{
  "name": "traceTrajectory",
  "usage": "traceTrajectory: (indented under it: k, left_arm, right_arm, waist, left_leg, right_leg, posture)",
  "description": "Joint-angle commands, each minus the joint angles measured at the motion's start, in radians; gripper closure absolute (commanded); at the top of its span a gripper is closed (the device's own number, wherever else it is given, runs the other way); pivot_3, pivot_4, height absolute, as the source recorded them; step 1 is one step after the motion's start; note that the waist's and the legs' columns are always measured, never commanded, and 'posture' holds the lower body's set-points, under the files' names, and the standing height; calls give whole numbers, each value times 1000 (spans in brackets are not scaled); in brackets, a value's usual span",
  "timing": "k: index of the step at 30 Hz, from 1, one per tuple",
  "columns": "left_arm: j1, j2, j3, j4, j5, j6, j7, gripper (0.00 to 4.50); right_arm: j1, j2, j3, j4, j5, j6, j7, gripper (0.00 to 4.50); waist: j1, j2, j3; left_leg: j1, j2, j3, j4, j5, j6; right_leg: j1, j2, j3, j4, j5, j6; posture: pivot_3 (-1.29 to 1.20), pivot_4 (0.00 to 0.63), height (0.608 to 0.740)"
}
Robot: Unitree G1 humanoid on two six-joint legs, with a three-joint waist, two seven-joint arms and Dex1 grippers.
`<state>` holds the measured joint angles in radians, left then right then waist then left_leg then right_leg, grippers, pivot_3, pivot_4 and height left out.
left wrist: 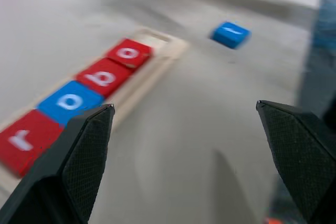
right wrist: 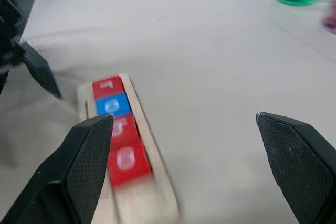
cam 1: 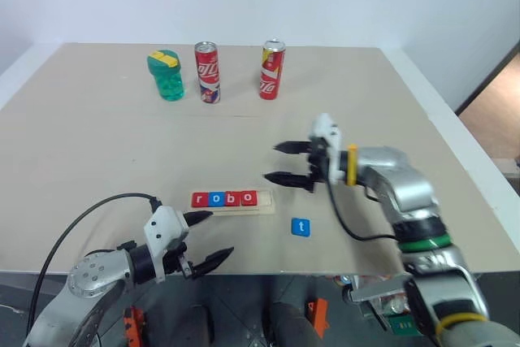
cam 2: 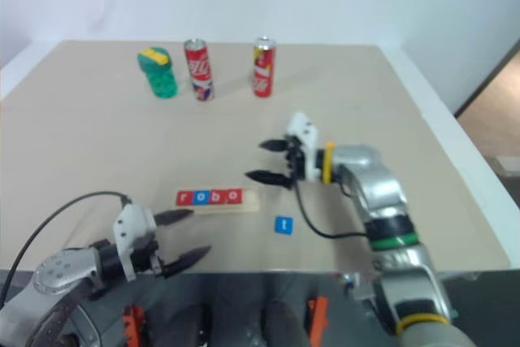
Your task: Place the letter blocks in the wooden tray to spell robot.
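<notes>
The wooden tray (cam 1: 262,206) lies near the table's front edge with several letter blocks in it reading r, o, b, o: red r (cam 1: 201,199), blue o (cam 1: 216,198), red b (cam 1: 232,198), red o (cam 1: 249,197). Its right end is bare. A blue t block (cam 1: 301,227) lies flat on the table to the right of the tray and a little nearer. My right gripper (cam 1: 286,163) hovers open and empty above the table, right of and beyond the tray, pointing left. My left gripper (cam 1: 206,237) is open and empty just in front of the tray's left end.
Two red soda cans (cam 1: 207,72) (cam 1: 272,70) and a green container (cam 1: 165,75) with a yellow-patterned lid stand in a row at the back of the table (cam 1: 97,136). A black cable (cam 1: 89,213) loops from my left arm. The table's front edge runs just below the blue block.
</notes>
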<state>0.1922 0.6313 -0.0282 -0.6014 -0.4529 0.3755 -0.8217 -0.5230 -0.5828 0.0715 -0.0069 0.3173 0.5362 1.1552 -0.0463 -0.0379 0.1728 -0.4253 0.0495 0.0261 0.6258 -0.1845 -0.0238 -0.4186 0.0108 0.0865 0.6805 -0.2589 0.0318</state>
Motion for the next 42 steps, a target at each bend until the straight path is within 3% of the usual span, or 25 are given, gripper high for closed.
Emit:
traceTrajectory:
  k: [1, 5, 12, 13, 21, 25, 31, 35, 42]
  left_arm:
    - [-10, 43, -14, -46, -48, 4, -80, 0]
    - [-47, 68, -35, -27, -54, -3, -124, 0]
    - [-112, 64, -58, 12, -18, -27, -141, 0]
    - [-118, 62, -59, 18, -13, -32, -140, 0]
    - [-112, 57, -52, 42, 18, -53, -127, 0]
    - [-96, 24, -28, 45, 29, -50, -64, 0]
    - [-101, -26, -13, 72, 67, -62, 26, 0]
    - [-102, -26, -31, 79, 87, -76, 22, 0]
    - [-73, -29, -18, 59, 88, -69, 43, 0]
  right_arm:
    - [175, -84, 2, -175, 36, -8, 55, 28]
    - [268, -88, 18, -235, 17, -47, 5, 28]
    - [297, -60, 55, -184, -58, -130, -92, 28]
    - [303, -57, 56, -182, -60, -130, -103, 585]
    - [417, -55, 48, -225, -61, -163, -164, 3202]
    - [436, -34, 26, -261, -38, -163, -206, 3261]
    - [132, 35, 79, -130, -1, -137, -133, 3261]
    - [-55, 71, 178, 81, -67, -260, -2, 3261]
    - [-155, 95, 247, 298, -132, -424, 128, 3261]
  waist:
    - [3, 0, 0]
    - [-16, 3, 1]
    - [-18, 2, 2]
    - [-18, 2, 2]
    - [-12, 0, 0]
    - [-8, -1, 0]
    - [-20, 1, 3]
    - [-23, 0, 3]
    - [-16, 0, 3]
  left_leg:
    - [0, 0, 0, 0, -1, -1]
    - [2, 2, 2, 0, -2, -1]
    - [4, 2, 0, 2, 1, 1]
    - [4, 2, 1, 3, 1, 1]
    - [3, 1, 1, 4, 0, 0]
    - [3, 1, 0, 3, 0, -1]
    - [5, 2, 1, 7, 1, 1]
    - [5, 2, 1, 7, 3, 4]
    - [1, 1, 1, 7, 0, 1]
  right_leg:
    - [0, 0, 0, 0, -2, 0]
    - [-2, 1, 3, 1, 0, -2]
    - [1, 3, 1, 1, 2, -7]
    - [1, 3, 2, 1, 2, -7]
    - [2, 2, 2, 0, 0, -4]
    - [2, 2, 1, 0, 0, -3]
    - [1, 3, 3, 1, 7, -7]
    - [3, 3, 1, 0, 8, -7]
    - [1, 1, 2, 0, 6, 0]
  posture:
    - [0, 150, 740]
    - [0, 150, 740]
    - [0, 150, 740]
    - [0, 150, 740]
    - [0, 150, 740]
    - [0, 150, 740]
    - [0, 150, 740]
    - [0, 150, 740]
    - [0, 150, 740]
